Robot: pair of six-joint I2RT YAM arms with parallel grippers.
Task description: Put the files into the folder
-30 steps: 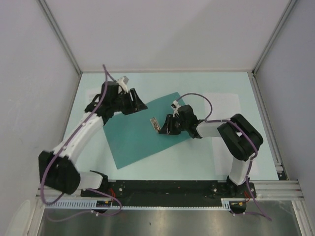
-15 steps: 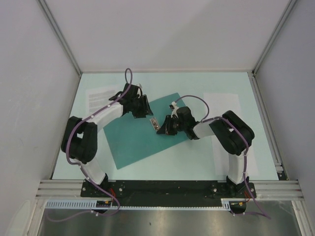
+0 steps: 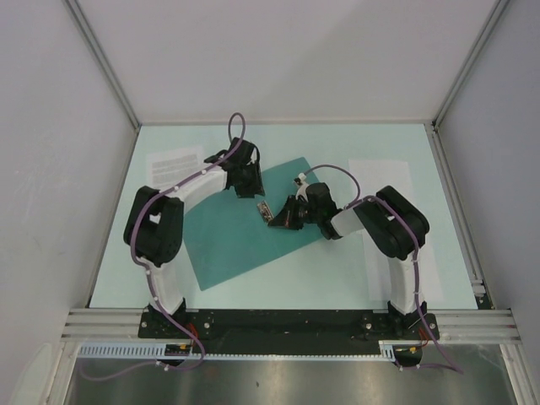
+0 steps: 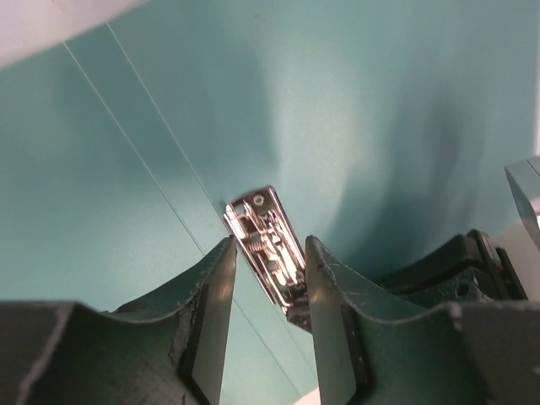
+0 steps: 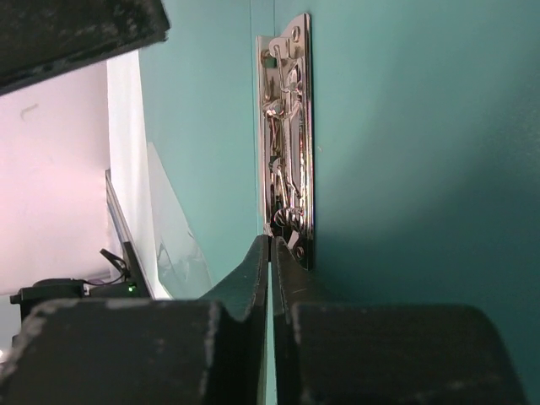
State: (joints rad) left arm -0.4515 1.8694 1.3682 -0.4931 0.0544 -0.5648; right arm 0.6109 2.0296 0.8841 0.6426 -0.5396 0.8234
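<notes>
The teal folder [image 3: 236, 240] lies flat and slanted mid-table. A shiny metal clip [image 3: 263, 211] sits on it. My left gripper [image 3: 254, 194] is open just above the folder, and its fingers have not yet reached the clip [image 4: 263, 240]. My right gripper [image 3: 278, 221] is shut with its tips against the clip's near end [image 5: 287, 143]; I cannot tell whether they pinch it. The printed sheet [image 3: 173, 164] lies at the back left of the table. The nearly blank sheet [image 3: 380, 175] lies at the right, partly under my right arm.
The pale mint tabletop [image 3: 337, 270] is walled by grey panels at left, right and back. An aluminium rail [image 3: 472, 321] runs along the near edge. My right gripper's body shows in the left wrist view [image 4: 472, 270].
My left arm has come down over the folder, bringing its open gripper nearer the clip. The right gripper has barely moved.
</notes>
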